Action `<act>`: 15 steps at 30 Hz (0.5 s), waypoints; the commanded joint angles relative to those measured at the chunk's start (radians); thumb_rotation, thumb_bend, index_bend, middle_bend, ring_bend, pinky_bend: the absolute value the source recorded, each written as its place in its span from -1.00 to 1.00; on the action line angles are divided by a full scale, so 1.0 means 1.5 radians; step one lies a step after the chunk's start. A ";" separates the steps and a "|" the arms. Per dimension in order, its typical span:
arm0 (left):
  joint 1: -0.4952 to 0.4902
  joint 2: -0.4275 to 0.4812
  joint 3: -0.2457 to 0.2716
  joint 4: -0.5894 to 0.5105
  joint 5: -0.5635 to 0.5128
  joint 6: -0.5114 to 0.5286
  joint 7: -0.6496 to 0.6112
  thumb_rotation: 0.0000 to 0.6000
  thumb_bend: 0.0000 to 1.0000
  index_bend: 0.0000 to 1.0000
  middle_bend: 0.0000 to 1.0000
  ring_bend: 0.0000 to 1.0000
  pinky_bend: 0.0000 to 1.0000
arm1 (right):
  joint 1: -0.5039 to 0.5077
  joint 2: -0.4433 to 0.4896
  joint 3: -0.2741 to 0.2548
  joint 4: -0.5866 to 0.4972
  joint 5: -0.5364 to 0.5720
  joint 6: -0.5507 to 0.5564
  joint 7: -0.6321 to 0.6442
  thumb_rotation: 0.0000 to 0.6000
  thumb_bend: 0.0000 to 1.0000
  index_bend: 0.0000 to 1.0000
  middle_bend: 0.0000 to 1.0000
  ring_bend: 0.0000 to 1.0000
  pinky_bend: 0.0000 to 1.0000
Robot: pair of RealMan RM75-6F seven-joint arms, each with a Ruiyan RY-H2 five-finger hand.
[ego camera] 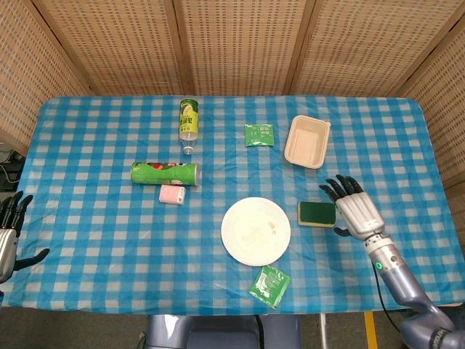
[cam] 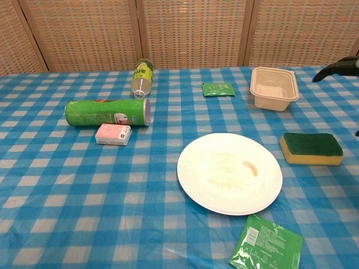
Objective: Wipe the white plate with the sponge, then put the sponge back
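Note:
A white plate (ego camera: 256,230) (cam: 229,172) lies near the table's front middle, with a small brownish smear on it. Just right of it rests the sponge (ego camera: 316,213) (cam: 311,148), green on top and yellow below. My right hand (ego camera: 352,209) hovers over the table immediately right of the sponge, fingers spread and holding nothing; only dark fingertips (cam: 336,67) show at the chest view's right edge. My left hand (ego camera: 9,234) stays off the table's left front corner, fingers apart and empty.
A green chip can (ego camera: 165,173) lies on its side beside a pink packet (ego camera: 172,194). A bottle (ego camera: 189,121), a green sachet (ego camera: 259,134) and a beige tray (ego camera: 307,141) sit farther back. Another green sachet (ego camera: 269,285) lies near the front edge.

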 commanded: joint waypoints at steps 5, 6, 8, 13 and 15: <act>-0.006 -0.004 -0.008 0.006 -0.023 -0.014 0.005 1.00 -1.00 -1.00 -1.00 -1.00 -1.00 | 0.081 -0.098 0.010 0.049 0.097 -0.070 -0.114 1.00 -1.00 -0.52 -0.45 -0.63 -0.43; -0.007 -0.004 -0.009 0.006 -0.025 -0.015 0.005 1.00 -1.00 -1.00 -1.00 -1.00 -1.00 | 0.088 -0.113 0.009 0.057 0.111 -0.070 -0.133 1.00 -1.00 -0.51 -0.44 -0.61 -0.42; -0.008 -0.003 -0.009 0.006 -0.027 -0.017 0.004 1.00 -1.00 -1.00 -1.00 -1.00 -1.00 | 0.099 -0.134 0.004 0.068 0.132 -0.071 -0.162 1.00 -0.99 -0.49 -0.41 -0.58 -0.39; -0.009 -0.001 -0.010 0.006 -0.033 -0.021 0.001 1.00 -1.00 -1.00 -1.00 -1.00 -1.00 | 0.125 -0.180 -0.007 0.097 0.192 -0.067 -0.233 1.00 -0.95 -0.48 -0.39 -0.55 -0.36; -0.009 0.000 -0.010 0.006 -0.034 -0.021 -0.001 1.00 -1.00 -1.00 -1.00 -1.00 -1.00 | 0.134 -0.194 -0.010 0.110 0.219 -0.066 -0.258 1.00 -0.91 -0.48 -0.38 -0.53 -0.33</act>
